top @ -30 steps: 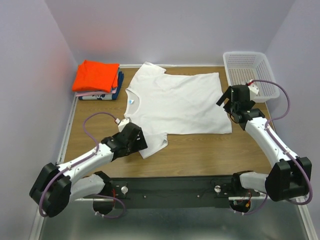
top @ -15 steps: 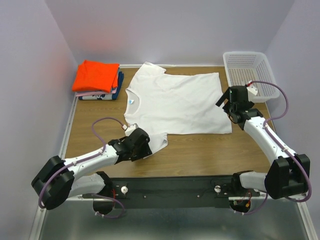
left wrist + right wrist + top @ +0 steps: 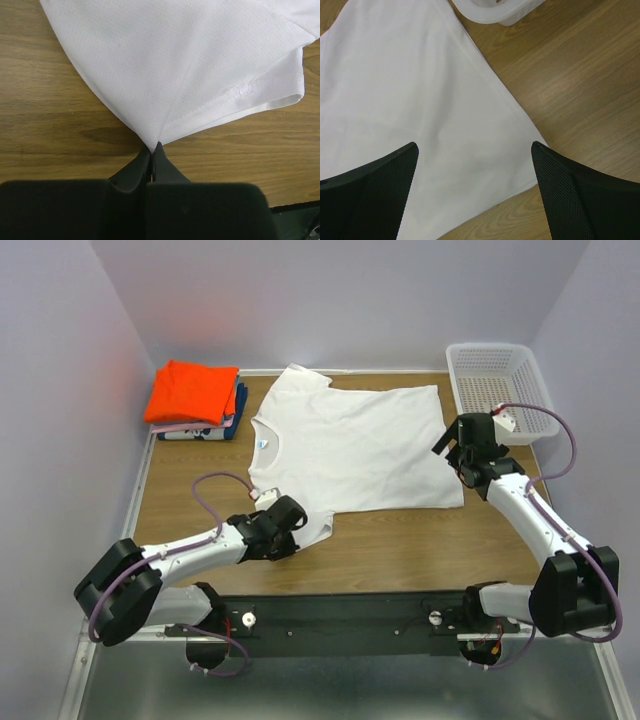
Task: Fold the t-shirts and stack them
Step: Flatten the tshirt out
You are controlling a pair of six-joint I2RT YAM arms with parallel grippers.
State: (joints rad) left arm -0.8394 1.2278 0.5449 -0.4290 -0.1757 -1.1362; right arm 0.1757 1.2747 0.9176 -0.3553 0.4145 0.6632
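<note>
White t-shirt [image 3: 350, 445] lies flat mid-frame on the bench [image 3: 400, 540]; folded orange shirt [image 3: 193, 390] upper left. Left tool [image 3: 152, 156] clenched on the sleeve's very tip: thin bite, may slip once pulled. Right tool [image 3: 474, 150] released above the hem corner, so a one-sided pull could skew the cloth. Only the left wrist view shows that pinch; overhead hides it.

L gripper [image 3: 152, 156] at bottom ctr, jaws pressed together on corner of white t-shirt [image 3: 190, 60]. Fabric fans up + outward from pinch pt, fine weave visible. Stitched sleeve hem [image 3: 240, 102] runs to rt, its end lying on wooden tabletop [image 3: 55, 120]. Wood grain shows both sides of jaws.
</note>
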